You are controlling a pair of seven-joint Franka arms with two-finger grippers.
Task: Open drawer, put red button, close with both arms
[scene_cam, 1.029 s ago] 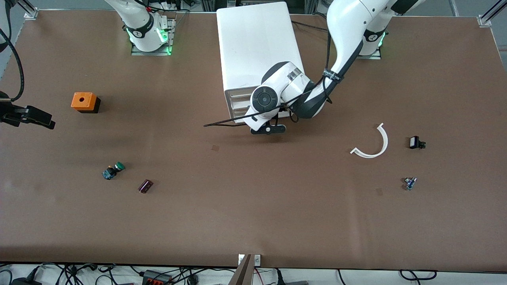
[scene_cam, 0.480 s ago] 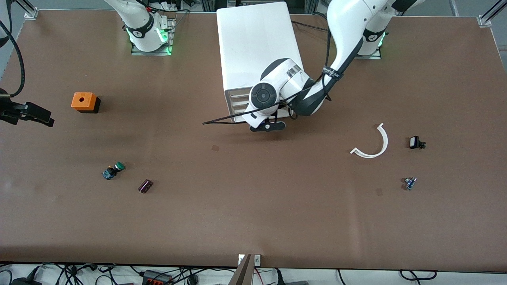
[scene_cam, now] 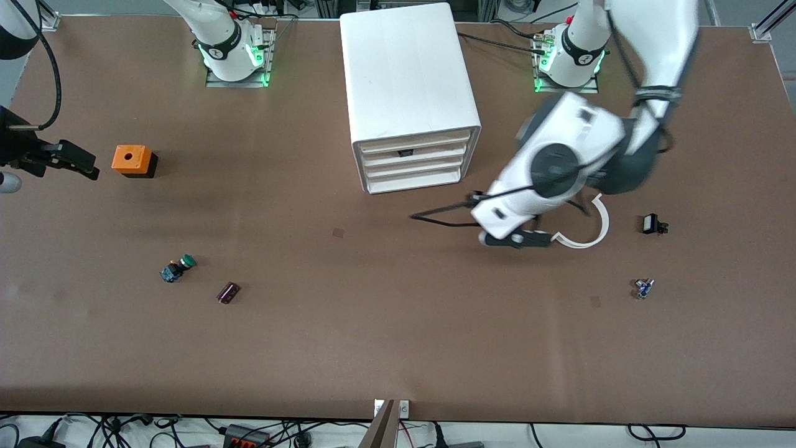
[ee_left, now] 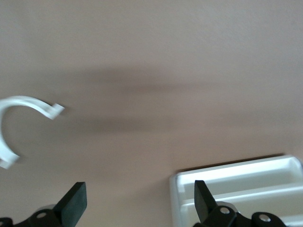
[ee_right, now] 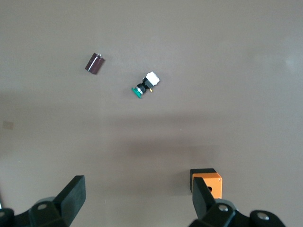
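1. Over bare table between the cabinet and the curved white strip, the left gripper (scene_cam: 516, 239) hangs with its two black fingers (ee_left: 73, 207) spread wide and nothing between them.
2. Just beside that claw, toward the left arm's end of the table, lies the curved white strip (scene_cam: 591, 227), one of its tips almost under the fingers.
3. In the left wrist view a corner of the white drawer fronts (ee_left: 236, 182) shows near one finger, clear of it.
4. All four drawers sit flush in the white cabinet (scene_cam: 404, 68), which stands at the middle of the table's edge where the bases are.
5. Stacked fronts face the front camera, and the drawer (scene_cam: 413, 153) second from the top carries a small dark mark.
6. That stack is well apart from the left claw, toward the right arm's end of the table.
7. At the right arm's end, over the table's edge, the right gripper (scene_cam: 68, 163) hangs empty with its fingers (ee_right: 71, 195) also spread.
8. Near it stands the orange box (scene_cam: 132, 160).
9. Nearer the front camera lie a green-capped button (scene_cam: 179, 267) and a dark maroon cylinder (scene_cam: 228, 292).
10. Toward the left arm's end lie a small black and white part (scene_cam: 653, 224) and a small bluish part (scene_cam: 643, 288).
11. I cannot tell a red cap on any of the small parts.
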